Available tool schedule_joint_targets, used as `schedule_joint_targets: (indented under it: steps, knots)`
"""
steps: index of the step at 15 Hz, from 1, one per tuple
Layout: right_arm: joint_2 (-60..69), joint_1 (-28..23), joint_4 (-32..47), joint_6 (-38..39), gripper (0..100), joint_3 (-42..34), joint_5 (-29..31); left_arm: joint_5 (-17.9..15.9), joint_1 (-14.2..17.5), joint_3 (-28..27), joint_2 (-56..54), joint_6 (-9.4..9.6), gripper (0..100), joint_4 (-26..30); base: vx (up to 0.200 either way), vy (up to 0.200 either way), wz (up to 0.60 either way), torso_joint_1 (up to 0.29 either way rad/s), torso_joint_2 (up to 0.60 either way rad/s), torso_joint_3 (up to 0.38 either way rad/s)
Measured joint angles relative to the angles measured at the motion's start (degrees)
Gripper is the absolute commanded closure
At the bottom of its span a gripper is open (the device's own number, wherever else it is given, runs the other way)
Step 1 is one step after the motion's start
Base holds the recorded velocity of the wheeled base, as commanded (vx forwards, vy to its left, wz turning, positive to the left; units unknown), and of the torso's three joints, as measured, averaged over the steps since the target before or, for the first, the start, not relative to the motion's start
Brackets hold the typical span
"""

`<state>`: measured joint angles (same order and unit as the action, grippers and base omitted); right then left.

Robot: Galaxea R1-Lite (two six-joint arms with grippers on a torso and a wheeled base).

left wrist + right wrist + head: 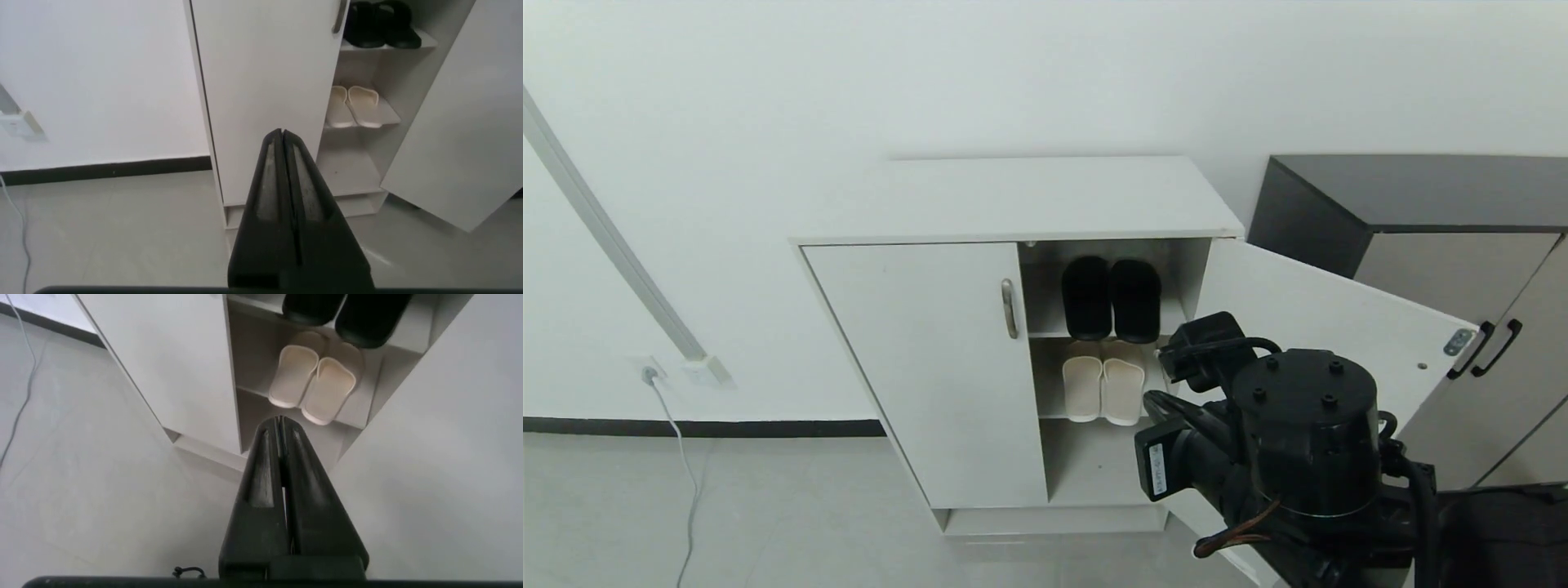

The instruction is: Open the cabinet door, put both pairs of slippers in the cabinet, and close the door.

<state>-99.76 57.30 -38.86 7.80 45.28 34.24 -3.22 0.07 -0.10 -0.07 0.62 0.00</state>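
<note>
Two pairs of slippers already lie inside the cabinet (1013,196), so by my reading only the closing is left. The cabinet's right door (1323,318) stands swung wide, likely so the shelves could be reached; it is the part that now needs a push. The cabinet's left door (923,367) is shut.

The black slippers (1111,298) sit side by side on the cabinet's top shelf. The pale slippers (1103,388) sit on the shelf below, their front ends reaching that shelf's edge, which may matter once the door swings in.

The right gripper (282,423) hangs before the cabinet's open half, fingers pressed together on nothing. A clenched, empty claw suits nudging a panel. The left gripper (282,135) is likewise clenched and empty, facing the cabinet's shut door, whose handle (1009,309) lies at the inner edge.
</note>
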Motion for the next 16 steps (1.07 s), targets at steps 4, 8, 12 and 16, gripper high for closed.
schedule_joint_targets:
  steps: [4, 8, 12, 16]
  knots:
    - [0.1, 0.1, 0.0, 0.0, 100, -0.4, 0.0, 0.0, 0.0, 0.0, 0.0, 0.00, 100, 0.0, 0.000, 0.000, 0.00, 0.210, -0.52, -0.314]
    - [0.1, 0.1, 0.0, 0.0, 100, -0.7, 0.0, 0.0, 0.0, 0.0, 0.0, 0.00, 100, 0.0, 0.000, 0.000, 0.00, 0.234, -0.55, -0.316]
    - [0.1, 0.1, 0.0, 0.0, 100, -0.8, 0.0, 0.0, 0.0, 0.0, 0.0, 0.00, 100, 0.0, 0.000, 0.000, 0.00, 0.261, -0.60, -0.333]
    - [0.1, 0.1, 0.0, 0.0, 100, -1.1, 0.0, 0.0, 0.0, 0.0, 0.0, 0.00, 100, 0.0, 0.000, 0.000, 0.00, 0.217, -0.47, -0.255]
